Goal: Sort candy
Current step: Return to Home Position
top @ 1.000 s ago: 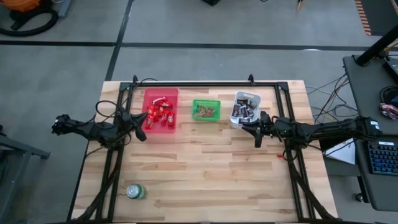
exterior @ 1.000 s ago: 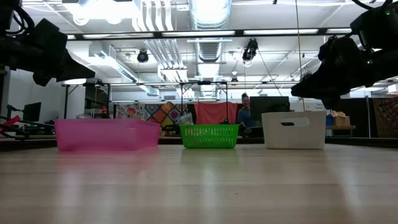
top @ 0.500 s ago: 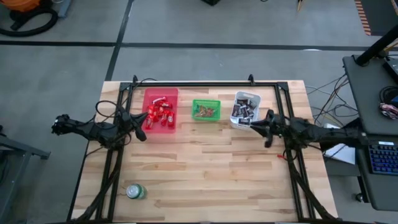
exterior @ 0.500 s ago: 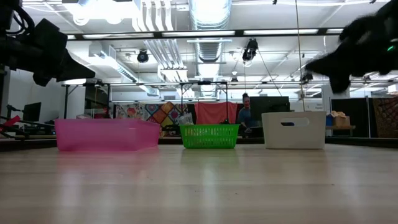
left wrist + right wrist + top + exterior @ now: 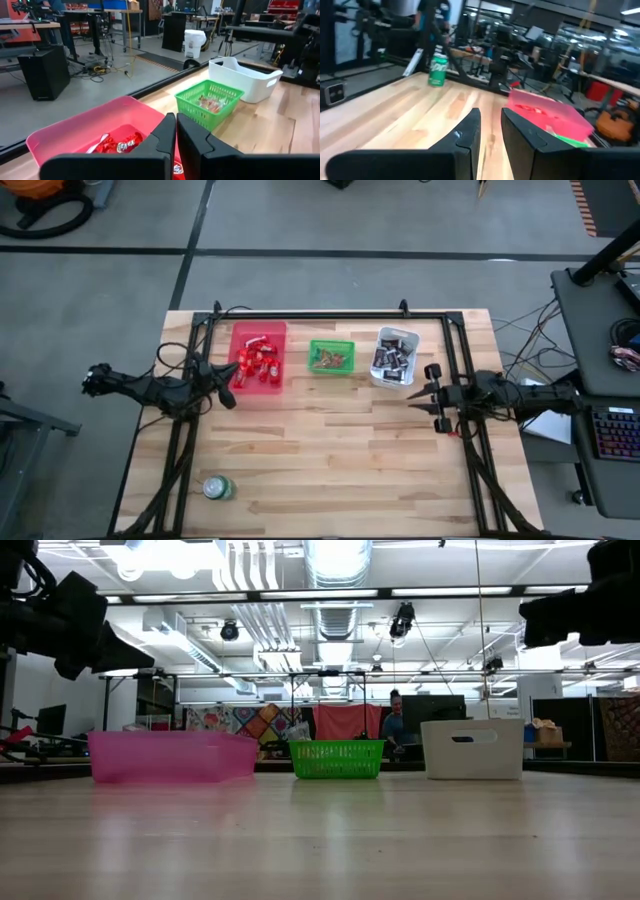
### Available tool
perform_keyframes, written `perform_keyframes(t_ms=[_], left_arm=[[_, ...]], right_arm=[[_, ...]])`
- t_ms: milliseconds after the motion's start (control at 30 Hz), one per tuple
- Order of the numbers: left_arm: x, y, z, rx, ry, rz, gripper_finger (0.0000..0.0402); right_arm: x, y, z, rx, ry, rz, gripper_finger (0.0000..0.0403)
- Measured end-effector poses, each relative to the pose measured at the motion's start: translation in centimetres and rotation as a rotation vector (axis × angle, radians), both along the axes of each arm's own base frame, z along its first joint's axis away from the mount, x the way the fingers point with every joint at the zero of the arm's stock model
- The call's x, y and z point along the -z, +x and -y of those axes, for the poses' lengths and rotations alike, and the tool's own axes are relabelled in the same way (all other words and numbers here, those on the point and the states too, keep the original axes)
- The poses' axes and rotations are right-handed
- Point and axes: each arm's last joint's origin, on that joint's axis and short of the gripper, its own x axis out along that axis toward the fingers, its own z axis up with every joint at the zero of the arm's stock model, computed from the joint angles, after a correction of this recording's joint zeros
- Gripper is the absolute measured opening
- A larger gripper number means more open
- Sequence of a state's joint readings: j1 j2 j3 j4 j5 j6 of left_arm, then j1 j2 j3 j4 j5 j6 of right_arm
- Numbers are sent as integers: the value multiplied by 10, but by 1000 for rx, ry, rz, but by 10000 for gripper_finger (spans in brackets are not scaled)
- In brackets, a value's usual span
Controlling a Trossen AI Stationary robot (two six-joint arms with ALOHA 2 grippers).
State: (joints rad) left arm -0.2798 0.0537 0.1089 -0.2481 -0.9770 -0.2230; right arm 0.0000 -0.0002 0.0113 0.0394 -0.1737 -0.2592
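Three candy bins (image 5: pixel 337 758) along table's (image 5: pixel 330 460) far edge

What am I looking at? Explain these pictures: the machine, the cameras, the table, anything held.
This is a robot with two dark arms at a wooden table, each ending in a two-finger gripper. One camera looks down from above, one sits at table height, and one rides on each wrist. Sweets lie sorted: red-wrapped candy in the pink plastic bin, small ones in the green mesh basket, brown-and-silver ones in the white tub. A green can stands apart. The left gripper and right gripper hover, holding nothing.
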Motion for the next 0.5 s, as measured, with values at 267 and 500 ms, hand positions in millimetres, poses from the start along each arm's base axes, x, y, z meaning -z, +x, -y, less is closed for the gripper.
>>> perform_keyframes(t_ms=[267,500], left_arm=[[-1,0,0,0,-1,3,0],[-1,0,0,0,-1,2,0]], right_arm=[[0,0,5,42,112,-18,70],[-1,-1,16,113,252,-19,70]])
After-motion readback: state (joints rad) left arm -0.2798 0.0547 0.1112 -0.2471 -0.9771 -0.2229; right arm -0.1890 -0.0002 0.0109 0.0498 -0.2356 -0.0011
